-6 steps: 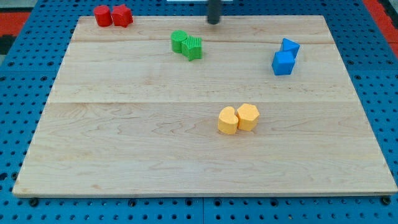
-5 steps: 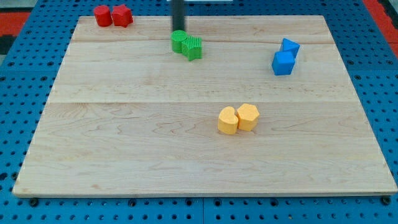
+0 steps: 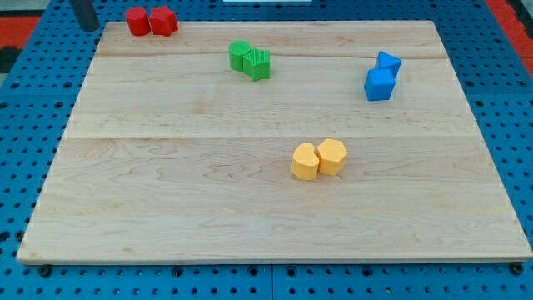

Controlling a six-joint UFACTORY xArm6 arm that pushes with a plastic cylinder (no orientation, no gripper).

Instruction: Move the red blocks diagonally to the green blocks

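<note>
The pale, grained wooden table (image 3: 208,192) lies on a blue pegboard (image 3: 25,150). On it sit two red blocks (image 3: 151,21), two ridged green blocks (image 3: 251,59), two blue blocks (image 3: 381,76) and two orange-yellow blocks (image 3: 319,158). My tip (image 3: 85,25) is dark grey.

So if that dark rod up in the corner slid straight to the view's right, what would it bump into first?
Most likely the red blocks: my tip sits just to their left at about their level. Depth is uncertain.

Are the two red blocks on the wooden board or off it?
On it. The red blocks sit at the wooden board's top-left corner, just inside its edge.
</note>
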